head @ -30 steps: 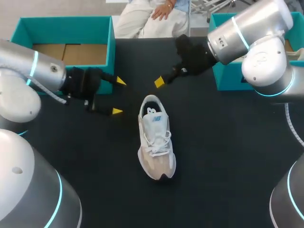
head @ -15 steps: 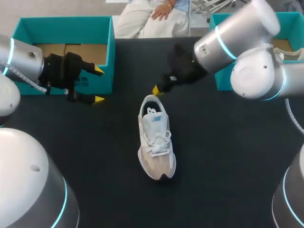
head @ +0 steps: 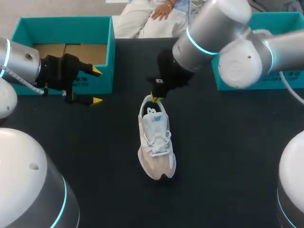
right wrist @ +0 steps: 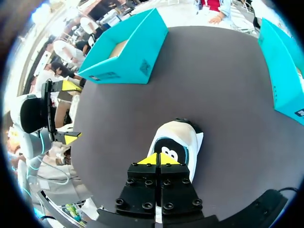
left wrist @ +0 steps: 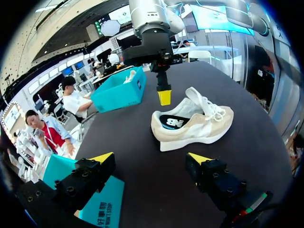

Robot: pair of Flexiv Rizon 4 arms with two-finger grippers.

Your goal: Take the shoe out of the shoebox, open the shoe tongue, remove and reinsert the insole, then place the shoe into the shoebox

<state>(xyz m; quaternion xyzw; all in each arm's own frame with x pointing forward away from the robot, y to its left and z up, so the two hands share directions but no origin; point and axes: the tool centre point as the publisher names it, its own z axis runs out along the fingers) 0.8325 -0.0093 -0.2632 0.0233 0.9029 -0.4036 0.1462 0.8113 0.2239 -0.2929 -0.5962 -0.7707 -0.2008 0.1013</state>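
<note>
Right jaws together over the heel of the shoe (head: 156,137) — left jaws apart at its ten o'clock, by the shoebox (head: 105,78).

Beige-and-white shoe (head: 160,165), white laces (head: 156,142), on a black table (head: 228,142); teal shoebox (head: 28,24) far left.

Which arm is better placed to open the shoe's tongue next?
Right, likely: the right pincer, shut, is at the shoe's heel opening; the left pincer sits open beside the left box, apart from the shoe.
</note>
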